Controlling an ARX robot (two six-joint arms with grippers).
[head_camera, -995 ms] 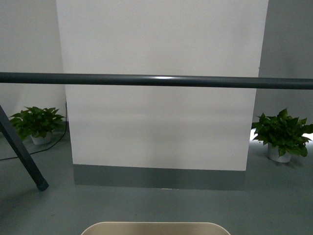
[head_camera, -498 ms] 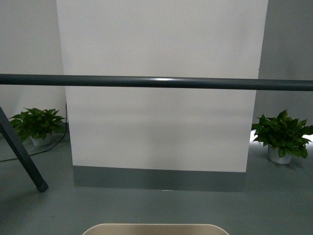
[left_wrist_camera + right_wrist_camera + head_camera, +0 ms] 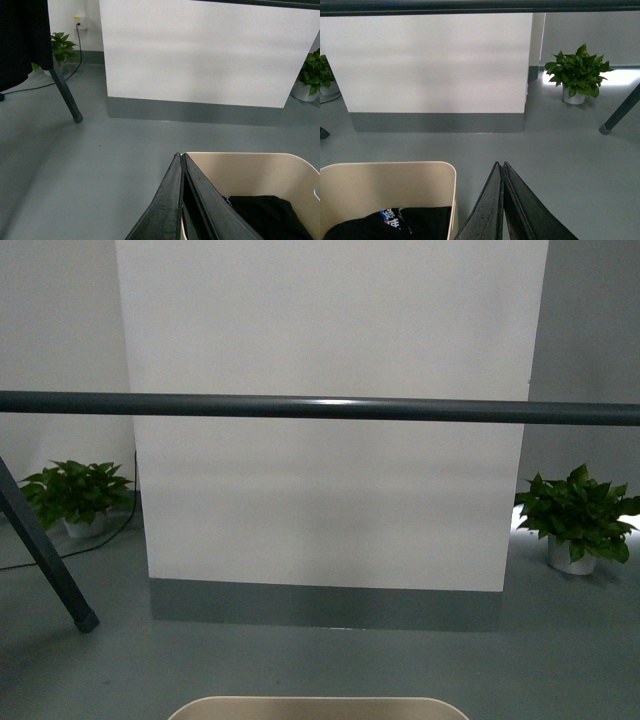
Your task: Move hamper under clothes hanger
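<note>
My left pincer (image 3: 181, 159) has its tips pressed together with nothing between them, and my right pincer (image 3: 500, 166) is the same, closed and empty. Between them sits the hamper (image 3: 318, 708), cream, with dark clothing (image 3: 270, 215) lying inside; in the front view only its rim shows at the lower edge, at the same height as a second ago. Beyond it is bare grey floor (image 3: 560, 650). The clothes hanger (image 3: 320, 407) crosses ahead, its bar level and its slanted leg (image 3: 45, 555) planted on the floor to my left, unchanged. Behind stand a white panel (image 3: 330, 460) and two potted plants (image 3: 578, 515).
</note>
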